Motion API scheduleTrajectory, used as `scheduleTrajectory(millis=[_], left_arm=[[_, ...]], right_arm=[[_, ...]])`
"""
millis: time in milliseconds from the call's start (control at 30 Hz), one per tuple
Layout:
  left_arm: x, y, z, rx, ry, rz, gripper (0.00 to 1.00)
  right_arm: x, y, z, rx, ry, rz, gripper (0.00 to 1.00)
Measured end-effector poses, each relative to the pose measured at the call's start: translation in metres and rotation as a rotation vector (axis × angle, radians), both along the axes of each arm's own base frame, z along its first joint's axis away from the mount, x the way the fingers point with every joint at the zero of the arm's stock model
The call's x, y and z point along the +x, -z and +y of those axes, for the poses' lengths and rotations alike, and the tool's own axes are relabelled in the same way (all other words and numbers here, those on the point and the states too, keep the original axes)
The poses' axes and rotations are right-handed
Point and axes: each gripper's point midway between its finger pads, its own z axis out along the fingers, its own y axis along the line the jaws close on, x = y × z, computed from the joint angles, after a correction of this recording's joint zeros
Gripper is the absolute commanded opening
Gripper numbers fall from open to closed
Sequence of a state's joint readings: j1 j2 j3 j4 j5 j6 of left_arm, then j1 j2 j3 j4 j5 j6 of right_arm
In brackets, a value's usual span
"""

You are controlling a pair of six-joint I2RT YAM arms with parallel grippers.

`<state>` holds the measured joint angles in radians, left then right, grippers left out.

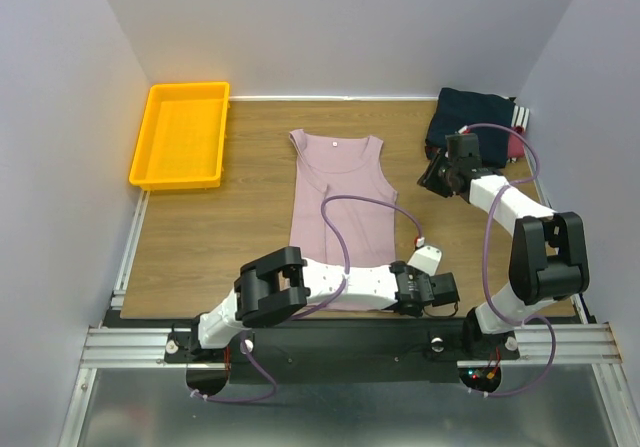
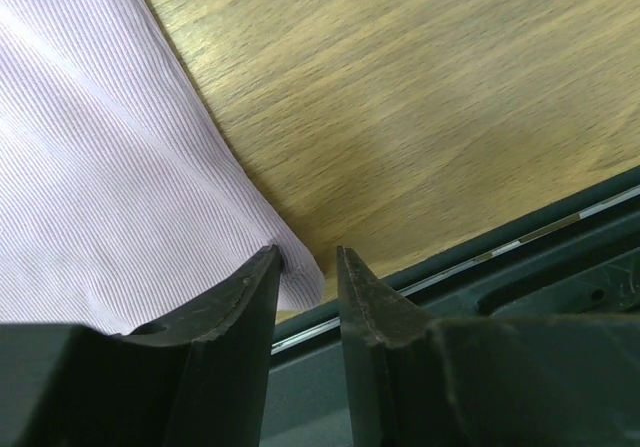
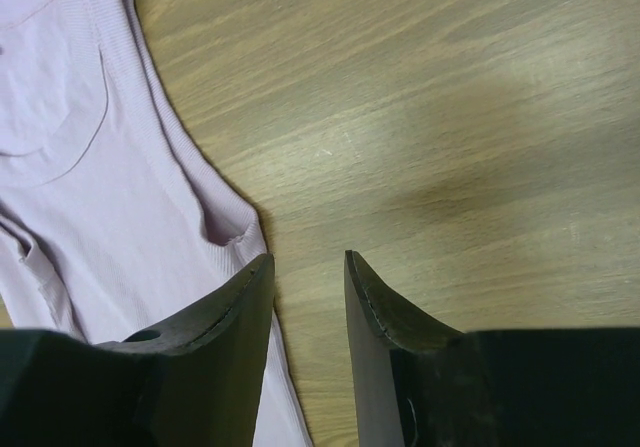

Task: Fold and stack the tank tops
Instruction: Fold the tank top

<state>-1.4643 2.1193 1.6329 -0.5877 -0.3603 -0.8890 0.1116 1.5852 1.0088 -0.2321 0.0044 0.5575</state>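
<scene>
Straddling a corner of pink tank top (image 2: 100, 167), left hand (image 2: 305, 259) stands spread; right hand (image 3: 308, 262) likewise.

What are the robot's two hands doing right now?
Left gripper: open, at the bottom corner of the pink tank top, nothing gripped.
Right gripper: open, holding nothing.

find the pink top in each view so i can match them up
top external: pink top flat mid-table, neck toward the far wall.
left wrist: pink top fills the left, its hem corner at bottom centre.
right wrist: pink top on the left, armhole and neckline showing.
shared landmark: the wood table, bare right of the top's edge in every view.
</scene>
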Motion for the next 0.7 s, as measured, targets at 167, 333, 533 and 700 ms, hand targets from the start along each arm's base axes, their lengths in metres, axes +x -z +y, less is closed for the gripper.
scheduleTrajectory(millis=[167,333,533,700], left_arm=[[0.000,0.003,-0.002,-0.002,0.002,0.000,0.30],[0.000,0.008,-0.001,-0.004,0.004,-0.001,0.05],[0.001,0.010,0.004,-0.027,-0.011,0.001,0.00],[0.001,0.007,0.017,-0.052,-0.028,0.004,0.00]], right_arm=[[-0.001,0.000,0.004,0.018,-0.017,0.002,0.40],[-0.001,-0.001,0.008,0.031,-0.031,0.002,0.40],[-0.002,-0.002,0.016,0.034,-0.064,-0.005,0.40],[-0.006,0.000,0.034,0.028,-0.118,-0.010,0.44]])
